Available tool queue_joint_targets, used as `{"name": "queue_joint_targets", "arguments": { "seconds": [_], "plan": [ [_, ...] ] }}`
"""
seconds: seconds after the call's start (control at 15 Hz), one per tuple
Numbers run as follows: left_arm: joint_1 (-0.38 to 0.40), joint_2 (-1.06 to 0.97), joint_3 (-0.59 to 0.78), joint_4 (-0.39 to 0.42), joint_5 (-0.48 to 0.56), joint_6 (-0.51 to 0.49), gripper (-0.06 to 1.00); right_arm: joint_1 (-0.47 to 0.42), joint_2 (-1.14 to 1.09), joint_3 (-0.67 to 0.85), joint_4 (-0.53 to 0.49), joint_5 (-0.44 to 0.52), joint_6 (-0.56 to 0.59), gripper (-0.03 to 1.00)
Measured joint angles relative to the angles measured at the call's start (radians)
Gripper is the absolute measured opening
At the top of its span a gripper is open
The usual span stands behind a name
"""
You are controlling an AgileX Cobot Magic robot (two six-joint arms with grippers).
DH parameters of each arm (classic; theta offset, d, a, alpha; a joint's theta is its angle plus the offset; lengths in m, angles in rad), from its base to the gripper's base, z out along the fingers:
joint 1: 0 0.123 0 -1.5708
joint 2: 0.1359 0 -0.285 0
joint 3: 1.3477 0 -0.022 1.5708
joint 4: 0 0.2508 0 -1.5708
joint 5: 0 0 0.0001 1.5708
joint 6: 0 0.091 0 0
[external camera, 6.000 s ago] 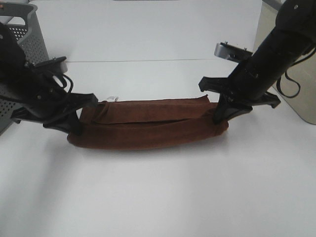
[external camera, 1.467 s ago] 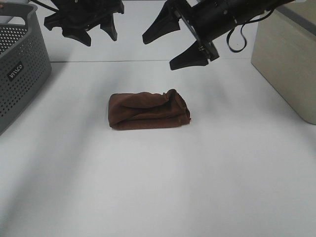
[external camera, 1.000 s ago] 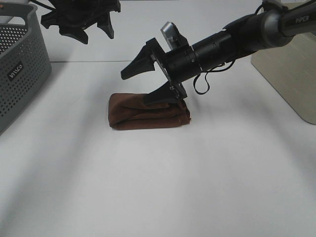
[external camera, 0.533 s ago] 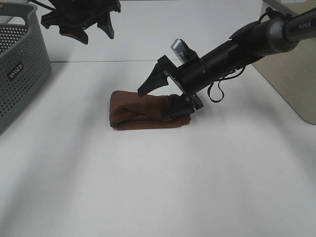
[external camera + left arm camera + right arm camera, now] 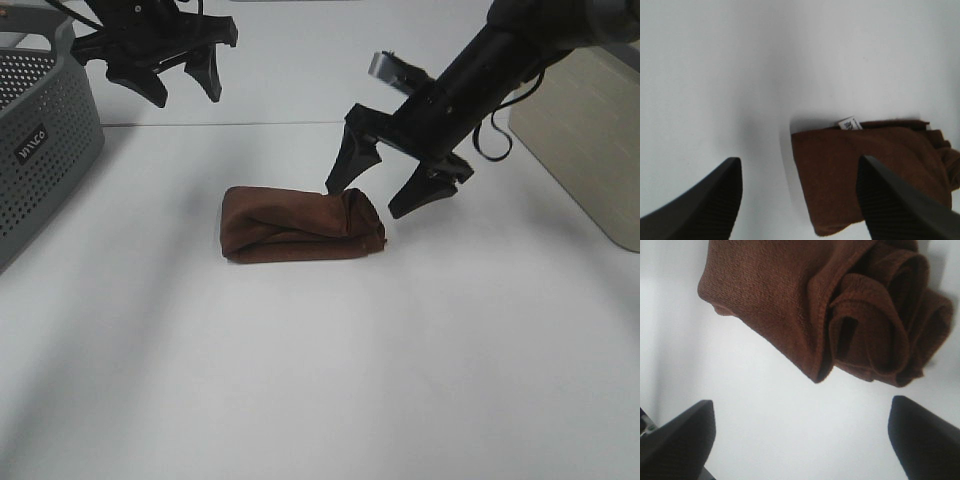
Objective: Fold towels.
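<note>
Standing over the bench [image 5: 300, 380], one finds the towel [image 5: 300, 225] lying in a compact folded bundle, which suggests the folding is at or near its final step. The right pincer [image 5: 400, 190] hovers spread and empty just above the bundle's loose, rolled end, touching nothing. The left pincer [image 5: 165, 75], likewise spread and empty, hangs well apart from the cloth on its far side, near the grey basket [image 5: 45, 130]. The rolled end below the right pincer looks untidy, its hemmed layers curling open. The next move, in my judgement, calls for pressing that end flat, or withdrawing. Open bench surrounds the towel on all sides; the basket and a beige box [image 5: 590, 140] stand clear.
</note>
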State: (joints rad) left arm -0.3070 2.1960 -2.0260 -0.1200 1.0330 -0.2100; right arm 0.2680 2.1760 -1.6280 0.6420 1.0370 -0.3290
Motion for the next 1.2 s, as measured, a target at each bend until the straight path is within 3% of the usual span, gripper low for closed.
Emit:
{"name": "queue_joint_targets", "arguments": {
  "seconds": [0.13, 0.2, 0.4, 0.67, 0.87, 1.2],
  "plan": [
    [0.000, -0.033, 0.000, 0.031, 0.078, 0.024, 0.63, 0.000, -0.095, 0.000, -0.103, 0.017, 0.061, 0.88],
    [0.000, -0.094, 0.000, 0.078, 0.147, 0.031, 0.63, 0.000, -0.186, 0.000, -0.213, 0.058, 0.130, 0.88],
    [0.000, -0.205, 0.000, 0.132, 0.179, 0.056, 0.63, 0.000, -0.316, 0.033, -0.375, 0.092, 0.243, 0.88],
    [0.000, -0.374, 0.046, 0.181, 0.180, 0.068, 0.63, 0.000, -0.494, 0.162, -0.462, 0.110, 0.300, 0.88],
    [0.000, -0.569, 0.217, 0.189, 0.180, 0.074, 0.63, 0.000, -0.685, 0.339, -0.482, 0.113, 0.303, 0.88],
    [0.000, -0.975, 0.696, 0.197, 0.182, 0.075, 0.63, 0.000, -1.073, 0.688, -0.504, 0.114, 0.303, 0.88]
  ]
}}
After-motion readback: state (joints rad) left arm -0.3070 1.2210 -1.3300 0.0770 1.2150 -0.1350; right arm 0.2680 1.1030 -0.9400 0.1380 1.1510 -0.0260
